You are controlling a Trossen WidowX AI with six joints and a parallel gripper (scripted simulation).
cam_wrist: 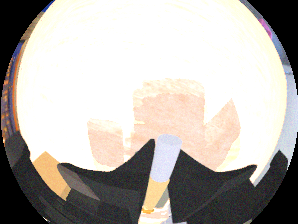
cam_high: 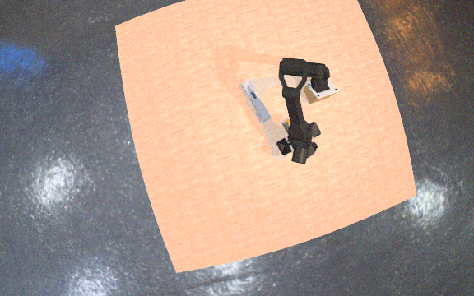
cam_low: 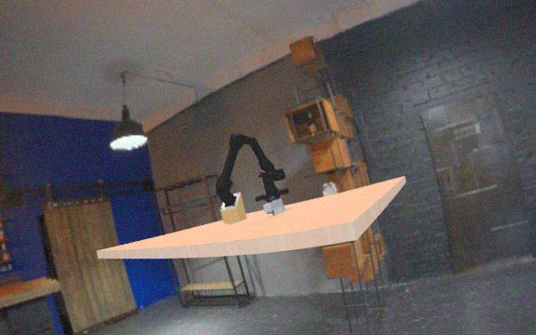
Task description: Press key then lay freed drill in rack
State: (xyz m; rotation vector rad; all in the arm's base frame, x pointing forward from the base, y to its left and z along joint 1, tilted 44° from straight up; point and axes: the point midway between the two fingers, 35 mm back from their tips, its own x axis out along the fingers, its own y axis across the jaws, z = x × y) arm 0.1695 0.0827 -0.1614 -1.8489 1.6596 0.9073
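My gripper (cam_wrist: 165,153) (cam_low: 271,196) is shut on the drill (cam_wrist: 162,171), a pale blue-grey shaft with a tan and orange end near the palm. The drill points forward between the dark fingers, above the bare table. The rack (cam_high: 256,103) is a long grey-blue bar lying flat on the table, left of the arm. In the top view the arm's wrist hides the fingers and the drill. A tan block with a white top (cam_high: 320,93) (cam_low: 233,212) stands by the arm's base. I cannot make out the key.
The peach table top (cam_high: 204,185) (cam_low: 324,223) ends in open edges on all sides, above a dark floor. In the exterior view a grey-blue shape (cam_low: 274,207) sits right under the gripper; I cannot tell what it is. Shelves stand behind the table.
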